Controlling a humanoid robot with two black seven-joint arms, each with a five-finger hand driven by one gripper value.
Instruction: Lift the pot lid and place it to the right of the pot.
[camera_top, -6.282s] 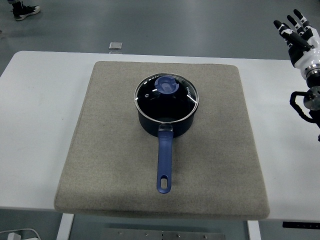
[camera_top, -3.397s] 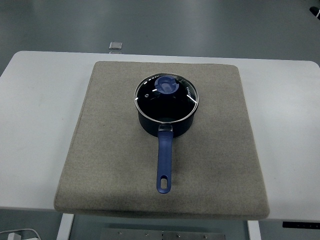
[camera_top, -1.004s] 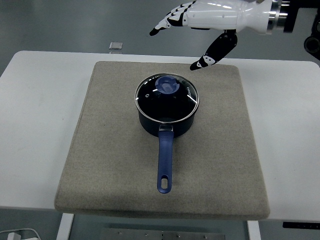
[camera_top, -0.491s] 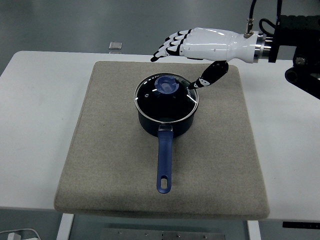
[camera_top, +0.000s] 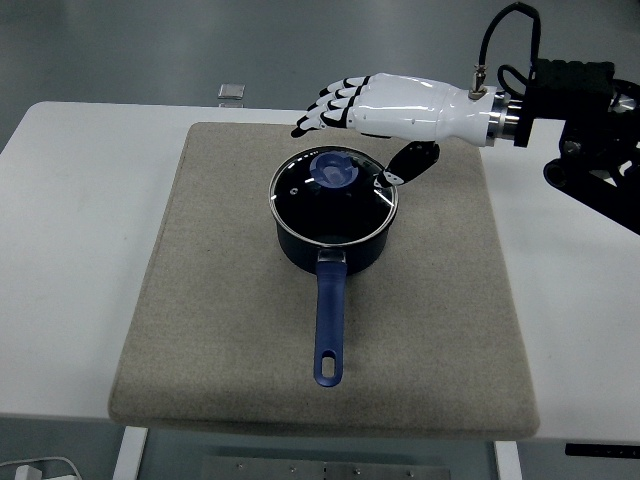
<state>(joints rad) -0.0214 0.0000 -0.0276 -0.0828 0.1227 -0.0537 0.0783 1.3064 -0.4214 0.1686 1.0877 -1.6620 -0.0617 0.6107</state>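
Head view
Right hand (camera_top: 385, 105): white with black joints, it reaches in from the right edge across the upper middle of the frame, palm turned down, lying almost level above the far side of the pot.
Fingers (camera_top: 322, 105): the four are stretched out and slightly fanned, their tips pointing left and slightly down, past the pot's far rim; the thumb (camera_top: 408, 165) hangs down on the near side, its tip just at the lid's right rim. They hold nothing; whether the thumb touches the lid cannot be told.
Right arm (camera_top: 570, 100): black wrist and links in the upper right of the frame, a cable looping above the wrist, the forearm running level toward the hand.
Left arm: out of sight.
Pot lid (camera_top: 333, 190): glass with a metal rim, seated on the pot in the centre of the frame, a little above the middle.
Knob (camera_top: 333, 170): blue, round, on the far half of the lid, below the outstretched hand and apart from it.
Pot (camera_top: 332, 250): dark blue, standing upright on the mat.
Pot handle (camera_top: 329, 325): blue, pointing straight toward the bottom of the frame, a hanging hole at its near end.
Mat (camera_top: 220, 300): grey-beige, square, covering the middle of the table.
Table (camera_top: 70, 250): white, bare on both sides of the mat.
Small square object (camera_top: 231, 92): grey, on the floor beyond the table's far edge, upper left of centre.
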